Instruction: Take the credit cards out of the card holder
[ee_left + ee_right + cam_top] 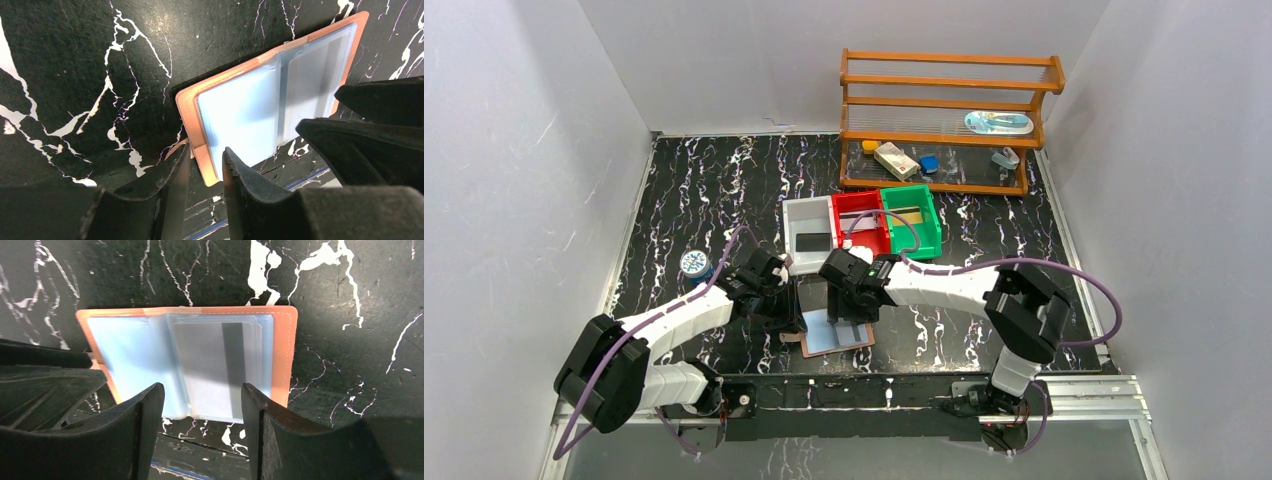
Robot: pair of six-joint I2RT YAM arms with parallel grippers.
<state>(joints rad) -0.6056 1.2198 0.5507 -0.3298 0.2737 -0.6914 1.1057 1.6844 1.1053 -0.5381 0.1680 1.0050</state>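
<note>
Tan card holder (pixel 190 360) open flat, long axis left-right; right hand (pixel 201 390) spread above, left hand (pixel 206 150) narrowly parted at corner.

The card holder (pixel 834 340) lies half hidden beneath the left gripper (pixel 782 312) and right gripper (pixel 849 308). The credit cards (pixel 215 365) blur behind cloudy sleeves, their number unclear.

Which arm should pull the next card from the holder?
Right. The right gripper hangs open directly over the card showing in the holder, with a finger on either side of it. The left gripper sits at the holder's opposite edge, jaws narrow, away from that card.
</note>
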